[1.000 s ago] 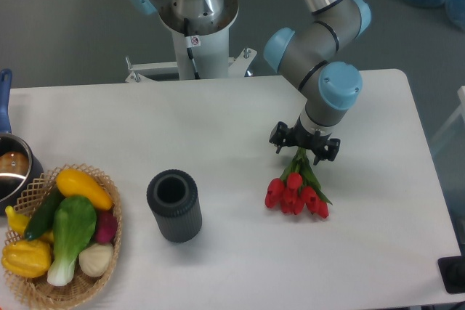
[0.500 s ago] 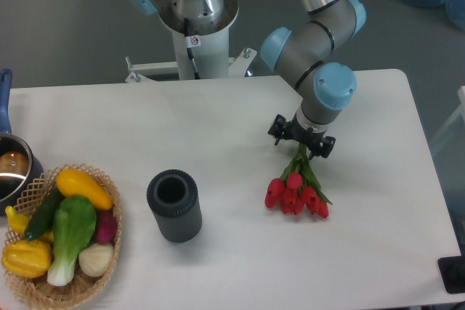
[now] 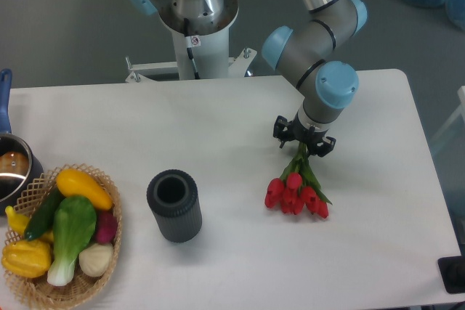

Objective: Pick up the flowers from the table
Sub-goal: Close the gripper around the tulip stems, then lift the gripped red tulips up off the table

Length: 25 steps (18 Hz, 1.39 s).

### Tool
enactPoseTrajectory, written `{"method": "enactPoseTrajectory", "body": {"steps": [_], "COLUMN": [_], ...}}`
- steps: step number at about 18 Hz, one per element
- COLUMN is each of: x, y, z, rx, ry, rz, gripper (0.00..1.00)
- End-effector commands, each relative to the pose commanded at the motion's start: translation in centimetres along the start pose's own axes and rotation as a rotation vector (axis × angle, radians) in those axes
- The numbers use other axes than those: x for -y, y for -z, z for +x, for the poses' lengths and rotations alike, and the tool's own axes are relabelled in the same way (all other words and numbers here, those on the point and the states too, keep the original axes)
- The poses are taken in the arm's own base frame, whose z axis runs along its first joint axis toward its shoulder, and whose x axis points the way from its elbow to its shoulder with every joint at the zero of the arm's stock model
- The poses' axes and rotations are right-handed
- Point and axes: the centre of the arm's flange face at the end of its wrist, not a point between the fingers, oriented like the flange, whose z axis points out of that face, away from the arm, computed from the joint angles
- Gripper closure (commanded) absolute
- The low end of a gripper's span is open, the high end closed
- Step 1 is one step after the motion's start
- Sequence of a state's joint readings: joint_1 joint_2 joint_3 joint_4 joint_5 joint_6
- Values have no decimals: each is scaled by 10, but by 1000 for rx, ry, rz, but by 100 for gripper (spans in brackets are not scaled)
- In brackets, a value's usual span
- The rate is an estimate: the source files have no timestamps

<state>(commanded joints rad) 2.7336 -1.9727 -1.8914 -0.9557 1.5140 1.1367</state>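
While the flowers (image 3: 296, 192) lie just where they lay a second ago, I see my gripper (image 3: 303, 144) has changed: its dark fingers, which stood wider apart over the stems then, have drawn in toward each other and now sit close on either side of the green stem end. The wrist has also shifted a little up and to the left since the first picture, and it looks much the same as half a second back. From this fixed view I cannot tell whether the fingers already press the stems or only flank them, so I won't call it a grip.

The bunch rests flat on the white worktop (image 3: 218, 128), in its right half, well apart from the dark ribbed vase (image 3: 174, 206) that stands upright nearer the middle. Its long axis runs from the stem end under my gripper down toward the near edge, leaning slightly left; the red heads fan out at the lower end, pointing toward me, and the leaves spread to the right of them.

At the far left edge a wicker basket (image 3: 43, 292) holds vegetables, and beside it, partly out of frame, a dark pot (image 3: 13, 172) with a blue handle
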Motion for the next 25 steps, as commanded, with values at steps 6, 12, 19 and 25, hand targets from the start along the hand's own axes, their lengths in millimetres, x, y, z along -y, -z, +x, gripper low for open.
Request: {"method": "enactPoseTrajectory", "body": {"steps": [6, 12, 19, 25], "x": [2, 3, 30, 52], "y": [6, 22, 140, 221], "z": [0, -2, -3, -9], "rx": [12, 37, 169, 210], "ry": [13, 16, 2, -35], "rz": [6, 18, 264, 517], "gripper": [85, 87, 87, 87]}}
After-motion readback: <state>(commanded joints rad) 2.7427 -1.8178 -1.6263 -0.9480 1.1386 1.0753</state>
